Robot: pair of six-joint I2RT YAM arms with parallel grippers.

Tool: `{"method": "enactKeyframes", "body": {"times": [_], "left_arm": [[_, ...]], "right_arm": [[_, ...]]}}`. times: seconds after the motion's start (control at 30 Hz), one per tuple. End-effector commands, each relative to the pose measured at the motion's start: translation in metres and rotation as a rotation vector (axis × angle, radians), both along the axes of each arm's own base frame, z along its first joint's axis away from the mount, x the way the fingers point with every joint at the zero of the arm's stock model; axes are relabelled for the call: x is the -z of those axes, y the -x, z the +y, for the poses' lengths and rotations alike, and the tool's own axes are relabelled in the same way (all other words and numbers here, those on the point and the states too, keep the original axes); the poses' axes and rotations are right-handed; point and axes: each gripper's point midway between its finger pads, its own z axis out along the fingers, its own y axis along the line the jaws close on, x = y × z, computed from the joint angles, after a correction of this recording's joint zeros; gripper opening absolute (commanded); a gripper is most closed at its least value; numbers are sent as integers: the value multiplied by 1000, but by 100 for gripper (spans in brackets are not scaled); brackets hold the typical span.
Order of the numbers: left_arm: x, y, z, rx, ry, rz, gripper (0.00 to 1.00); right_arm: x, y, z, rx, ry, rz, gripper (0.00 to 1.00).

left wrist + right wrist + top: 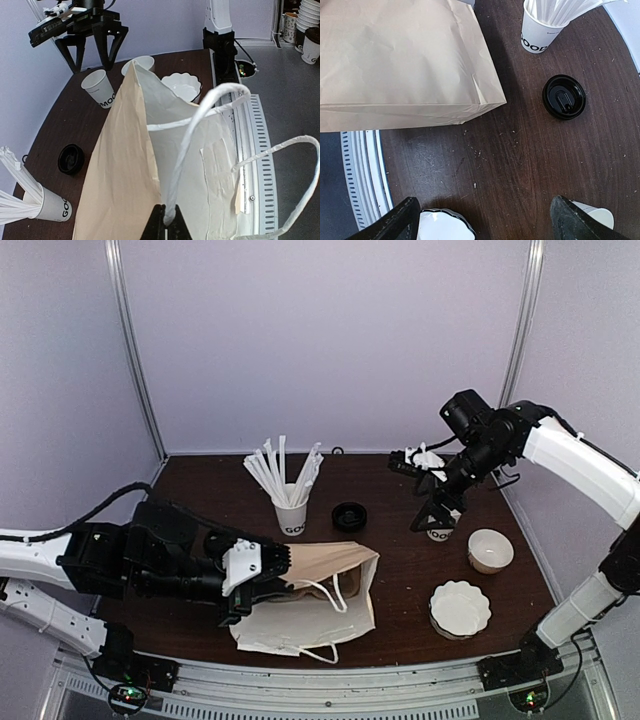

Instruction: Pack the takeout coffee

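Note:
No cup with a lid on it shows, so the takeout coffee is out of view. An open white cup (440, 532) (100, 88) with black lettering stands at the right. My right gripper (438, 516) (487, 216) (92, 61) hangs open just above it, holding nothing. A loose black lid (349, 516) (564, 96) (71, 158) lies on the table, apart from the cup. A paper bag (318, 592) (125, 165) (395, 55) lies on its side. My left gripper (262, 575) (170, 221) is shut on its white handle (200, 130).
A white cup of straws (291, 512) (539, 34) (50, 207) stands at the back centre. A white bowl (490, 550) and a stack of scalloped white dishes (460, 608) (181, 86) sit at the right. The metal table rail (330, 690) runs along the near edge.

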Motion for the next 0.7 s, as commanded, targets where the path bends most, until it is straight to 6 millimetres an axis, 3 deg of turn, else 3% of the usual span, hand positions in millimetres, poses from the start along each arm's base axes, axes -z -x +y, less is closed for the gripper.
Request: {"method": "enactKeyframes", "body": {"times": [0.0, 0.3, 0.53, 0.67], "left_arm": [[-26, -19, -8, -100, 60, -43, 0], [-64, -39, -45, -105, 78, 6, 0], [-75, -74, -41, -159, 93, 72, 0], [-78, -80, -36, -133, 128, 101, 0]], "right_arm": [[-15, 6, -4, -11, -18, -18, 95], [-26, 6, -19, 38, -17, -102, 95], [-35, 11, -24, 50, -42, -134, 96], [-37, 12, -25, 49, -48, -140, 96]]}}
